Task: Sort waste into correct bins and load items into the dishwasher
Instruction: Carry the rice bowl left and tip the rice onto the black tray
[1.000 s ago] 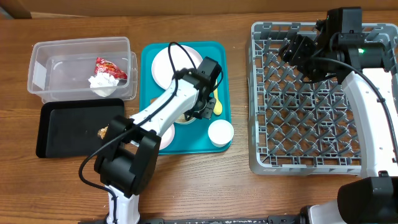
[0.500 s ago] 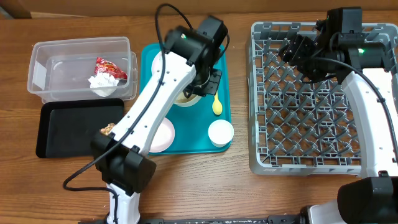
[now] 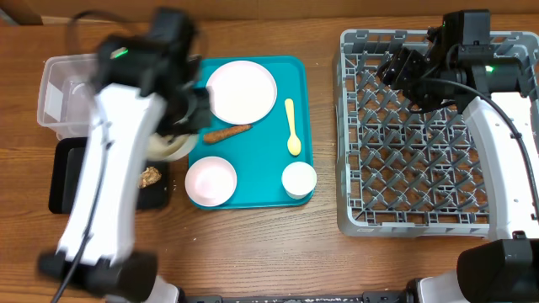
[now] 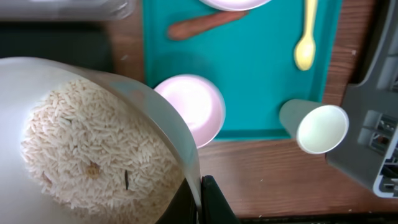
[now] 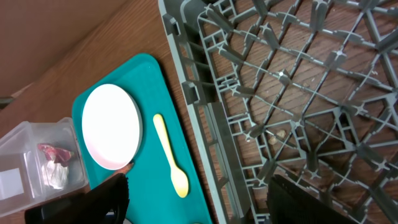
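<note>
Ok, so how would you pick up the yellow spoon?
Take the yellow spoon by the middle of its thin handle, coming straight down from above. It lies flat on the teal tray with bare tray along both long sides, so fingers can close across the narrow handle. The wider scoop end, nearest the white cup, looks harder to pinch.

White arm links [image 3: 105, 185], black joints [image 3: 467, 29], black cables [image 3: 438, 84]

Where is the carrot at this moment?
In the overhead view, the carrot lies on the left half of the teal tray, just below the plate, above a white bowl and left of the yellow spoon.
</note>
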`<control>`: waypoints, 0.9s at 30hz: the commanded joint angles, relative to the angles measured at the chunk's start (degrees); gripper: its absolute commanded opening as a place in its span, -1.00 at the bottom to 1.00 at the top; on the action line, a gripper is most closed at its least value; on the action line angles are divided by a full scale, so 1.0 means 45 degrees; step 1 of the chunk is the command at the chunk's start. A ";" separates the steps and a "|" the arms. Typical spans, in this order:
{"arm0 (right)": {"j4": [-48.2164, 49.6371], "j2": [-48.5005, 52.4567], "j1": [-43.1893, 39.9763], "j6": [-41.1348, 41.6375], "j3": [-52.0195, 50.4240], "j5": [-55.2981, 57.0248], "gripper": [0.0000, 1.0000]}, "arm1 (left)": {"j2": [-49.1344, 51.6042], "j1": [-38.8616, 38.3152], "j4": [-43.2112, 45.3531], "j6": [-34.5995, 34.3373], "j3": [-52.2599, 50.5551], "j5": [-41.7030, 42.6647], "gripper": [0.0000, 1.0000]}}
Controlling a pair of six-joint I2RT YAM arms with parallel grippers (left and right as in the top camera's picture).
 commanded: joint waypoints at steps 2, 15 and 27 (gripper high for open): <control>-0.0083 -0.0049 0.0024 -0.0146 0.0141 0.0005 0.48 | -0.1744 0.1894 0.0223 0.1486 -0.2249 0.1185 -0.91; -0.0631 -0.0049 0.0024 -0.0525 0.0131 0.0024 0.48 | -0.1831 0.7781 0.2453 0.7121 -0.6747 0.8252 -0.92; -0.0884 -0.0049 0.0024 -0.0525 0.0131 0.0078 0.49 | 0.0967 1.1395 0.4051 0.9748 -0.8913 1.3036 -0.92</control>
